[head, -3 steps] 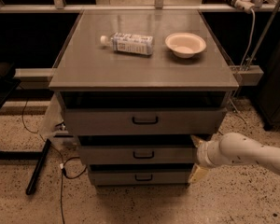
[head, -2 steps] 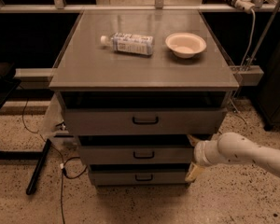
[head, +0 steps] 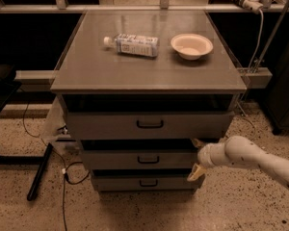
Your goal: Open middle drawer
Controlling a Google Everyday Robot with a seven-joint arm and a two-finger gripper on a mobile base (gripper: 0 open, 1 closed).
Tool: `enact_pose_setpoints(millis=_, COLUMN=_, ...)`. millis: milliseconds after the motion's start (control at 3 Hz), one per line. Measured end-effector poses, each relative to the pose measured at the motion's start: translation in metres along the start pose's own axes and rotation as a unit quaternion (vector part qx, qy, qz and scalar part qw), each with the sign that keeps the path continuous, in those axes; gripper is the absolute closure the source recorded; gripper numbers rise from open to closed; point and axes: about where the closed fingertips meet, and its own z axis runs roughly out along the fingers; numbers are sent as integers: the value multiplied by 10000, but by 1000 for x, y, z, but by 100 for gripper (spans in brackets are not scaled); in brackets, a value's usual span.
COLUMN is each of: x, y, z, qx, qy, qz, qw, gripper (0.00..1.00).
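The middle drawer (head: 139, 160) is the grey drawer front with a small black bar handle (head: 148, 160), between a taller top drawer (head: 111, 125) and a narrow bottom drawer (head: 120, 182). It stands slightly out, with a dark gap above it. My gripper (head: 196, 158) is at the right end of the middle drawer front, on the end of a white arm (head: 253, 157) that comes in from the lower right. It is open: one yellowish fingertip (head: 198, 142) shows above the drawer's right corner and the other fingertip (head: 194, 173) shows below it.
On the cabinet top (head: 86, 71) lie a plastic bottle (head: 132, 44) on its side and a white bowl (head: 191, 45). The top drawer is pulled out a little. Cables (head: 62, 170) and a black bar (head: 39, 172) lie on the floor at the left.
The arm has moved a little to the left, bringing the gripper closer to the right end of the middle drawer. The drawers have not visibly moved.
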Motion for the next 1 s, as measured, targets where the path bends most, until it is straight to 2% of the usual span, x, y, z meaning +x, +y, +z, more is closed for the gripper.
enact_pose_setpoints(millis=333, x=8, y=-5, z=11, qx=65, qy=-89, qz=-97, qw=9999, gripper=0)
enact_pose_setpoints(millis=1000, x=27, y=-4, z=29, qx=94, qy=59, qz=-230, qw=9997, gripper=0)
